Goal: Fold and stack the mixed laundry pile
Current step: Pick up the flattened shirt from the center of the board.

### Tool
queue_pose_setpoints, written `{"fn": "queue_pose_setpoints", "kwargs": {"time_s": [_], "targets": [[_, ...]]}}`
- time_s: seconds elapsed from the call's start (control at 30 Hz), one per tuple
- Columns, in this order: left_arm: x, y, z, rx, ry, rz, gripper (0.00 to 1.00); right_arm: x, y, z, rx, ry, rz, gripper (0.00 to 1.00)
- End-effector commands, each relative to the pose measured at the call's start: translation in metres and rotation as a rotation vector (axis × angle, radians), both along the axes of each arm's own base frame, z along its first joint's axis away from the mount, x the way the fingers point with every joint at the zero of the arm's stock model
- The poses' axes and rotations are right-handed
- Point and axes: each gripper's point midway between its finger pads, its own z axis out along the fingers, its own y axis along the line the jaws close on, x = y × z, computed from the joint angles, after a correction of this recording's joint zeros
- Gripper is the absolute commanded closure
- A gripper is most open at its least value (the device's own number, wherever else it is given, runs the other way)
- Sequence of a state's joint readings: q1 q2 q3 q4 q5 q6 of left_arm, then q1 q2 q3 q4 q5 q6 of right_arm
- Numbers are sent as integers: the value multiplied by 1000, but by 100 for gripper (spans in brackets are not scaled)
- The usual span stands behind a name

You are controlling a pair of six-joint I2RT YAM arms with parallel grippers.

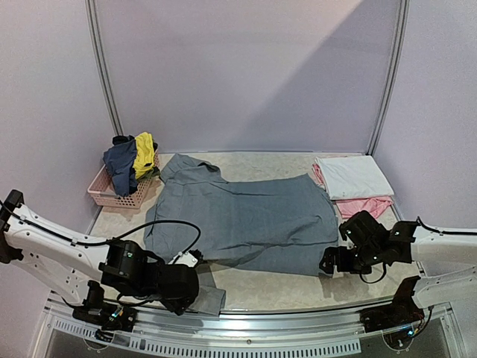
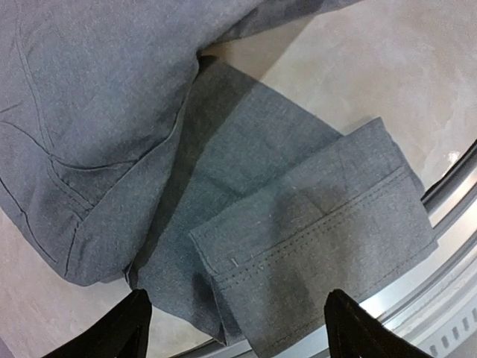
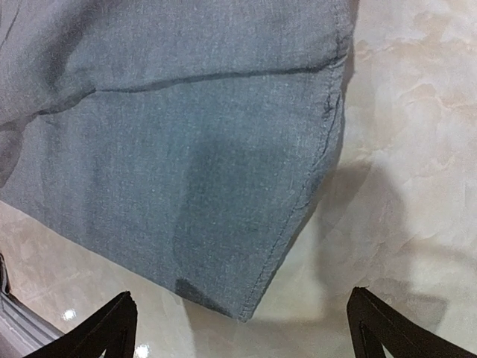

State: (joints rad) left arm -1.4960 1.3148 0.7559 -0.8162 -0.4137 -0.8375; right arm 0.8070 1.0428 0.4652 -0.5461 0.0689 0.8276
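A grey garment (image 1: 246, 220) lies spread flat across the middle of the table. Its hemmed end (image 2: 320, 261) reaches the near edge under my left gripper (image 2: 237, 328), which is open and empty above it. My right gripper (image 3: 242, 332) is open and empty just above the garment's near right corner (image 3: 250, 309). A navy top (image 1: 119, 165) and a yellow garment (image 1: 144, 154) hang out of the pink basket (image 1: 112, 194). A folded white piece (image 1: 354, 177) lies on a pink piece (image 1: 365, 206) at the back right.
The pink lattice basket stands at the back left by the wall. A metal rail (image 1: 246, 317) runs along the table's near edge, also seen in the left wrist view (image 2: 447, 194). Upright poles stand at the back corners.
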Motion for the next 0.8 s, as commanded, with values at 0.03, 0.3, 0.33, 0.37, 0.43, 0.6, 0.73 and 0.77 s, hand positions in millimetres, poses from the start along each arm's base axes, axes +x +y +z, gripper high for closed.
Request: {"fn": "queue_pose_setpoints", "kwargs": {"time_s": [0.03, 0.3, 0.33, 0.37, 0.43, 0.6, 0.73, 0.77], "targets": [[-7, -6, -7, -117, 32, 53, 21, -1, 3, 0, 20, -10, 0, 1], [-15, -11, -24, -200, 118, 92, 50, 0, 4, -3, 22, -11, 2, 1], [-16, -12, -25, -209, 128, 95, 56, 0, 4, -3, 22, -11, 1, 1], [-17, -13, -26, -216, 133, 97, 66, 0, 4, -3, 22, -12, 2, 1], [-16, -16, -23, -231, 129, 95, 90, 0, 4, -3, 22, -14, -3, 1], [-11, -25, 15, -265, 77, 52, 100, 3, 2, -2, 27, -32, -24, 1], [-1, -28, 64, -287, 0, 24, 100, 5, 1, -3, 36, -47, -39, 3], [2, -26, 74, -290, -21, 21, 100, 6, 3, -3, 45, -52, -41, 5]]}}
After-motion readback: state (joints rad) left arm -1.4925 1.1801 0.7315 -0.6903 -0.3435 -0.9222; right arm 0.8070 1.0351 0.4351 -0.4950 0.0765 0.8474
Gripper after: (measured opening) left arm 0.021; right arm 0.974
